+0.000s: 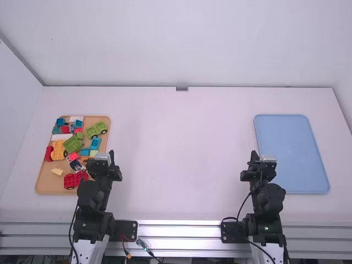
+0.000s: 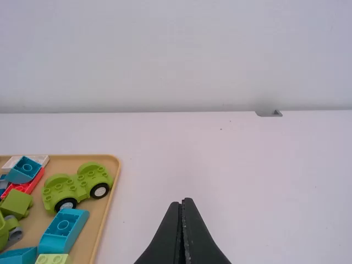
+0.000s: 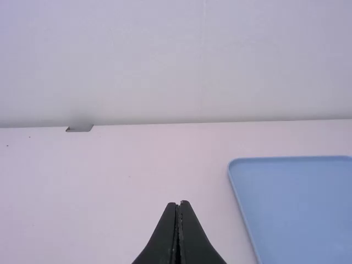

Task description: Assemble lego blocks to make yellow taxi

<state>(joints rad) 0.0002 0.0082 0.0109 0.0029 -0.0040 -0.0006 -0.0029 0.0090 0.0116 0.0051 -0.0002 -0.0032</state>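
Observation:
My left gripper (image 1: 111,157) is at the right edge of the tan tray (image 1: 47,186) in the high view. My right gripper (image 1: 254,157) stands just left of the blue tray (image 1: 297,148). In the left wrist view the left gripper (image 2: 183,203) is shut with nothing in it; in the right wrist view the right gripper (image 3: 179,205) is also shut on nothing. The tan tray holds mixed blocks: a yellow-orange wheeled piece (image 1: 59,150), a pale yellow piece (image 1: 57,171), a red wheeled base (image 1: 71,181), green wheeled bases (image 1: 97,130), and several blue, red and white bricks.
Between the two arms stretches the white table (image 1: 181,154). A wall rises behind its far edge, with a small grey bracket (image 1: 182,88) at the middle of that edge. Cables lie by the metal rail (image 1: 179,231) at the near side.

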